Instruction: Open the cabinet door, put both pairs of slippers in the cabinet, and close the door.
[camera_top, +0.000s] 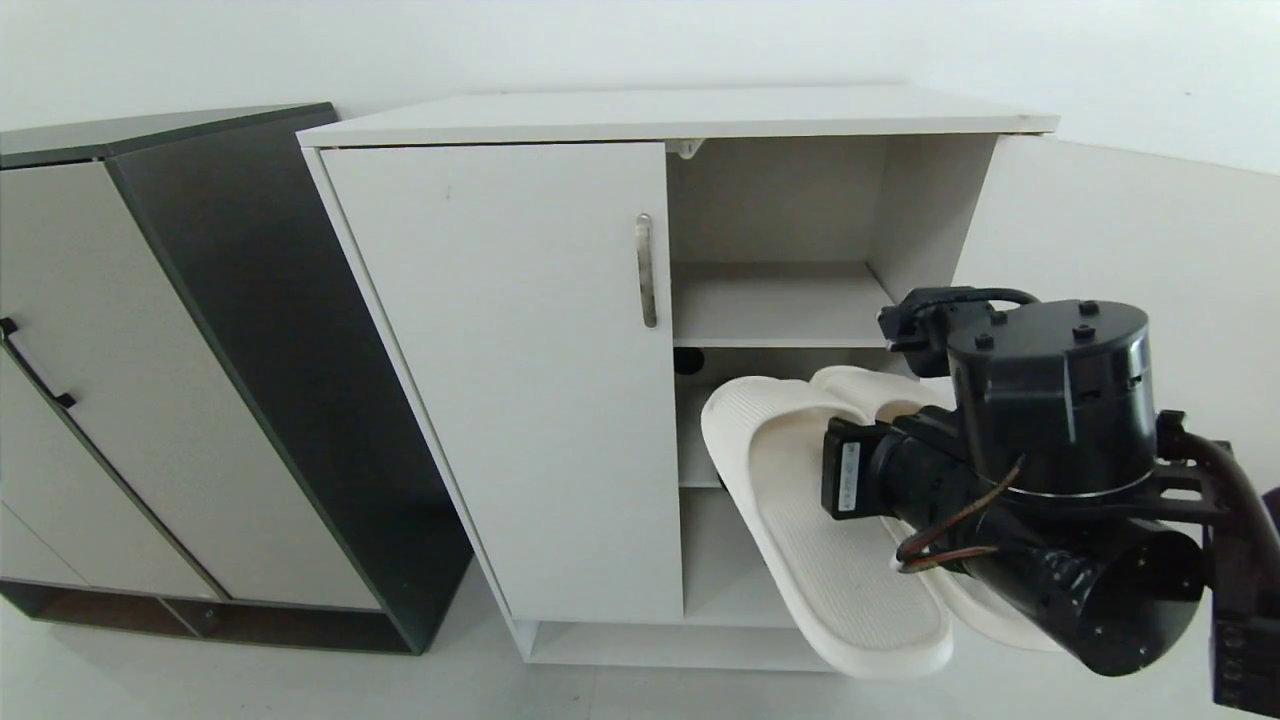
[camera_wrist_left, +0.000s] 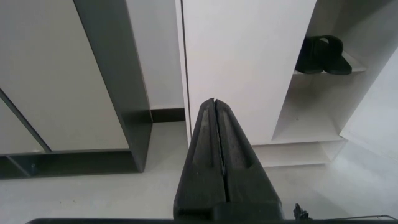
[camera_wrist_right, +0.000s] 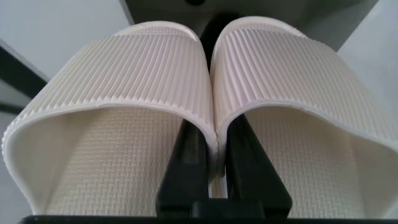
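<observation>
The white cabinet has its left door shut, with a metal handle; its right half stands open, showing shelves. My right gripper is shut on a pair of cream slippers, pinching their two inner edges together. In the head view the cream slippers hang tilted in front of the open lower shelves, with the wrist covering the fingers. A pair of black slippers lies on a shelf inside the open half. My left gripper is shut and holds nothing, low down and facing the cabinet's shut door.
A dark grey and light cabinet stands right beside the white one on its left. Pale floor runs in front of both. The white cabinet's top is bare.
</observation>
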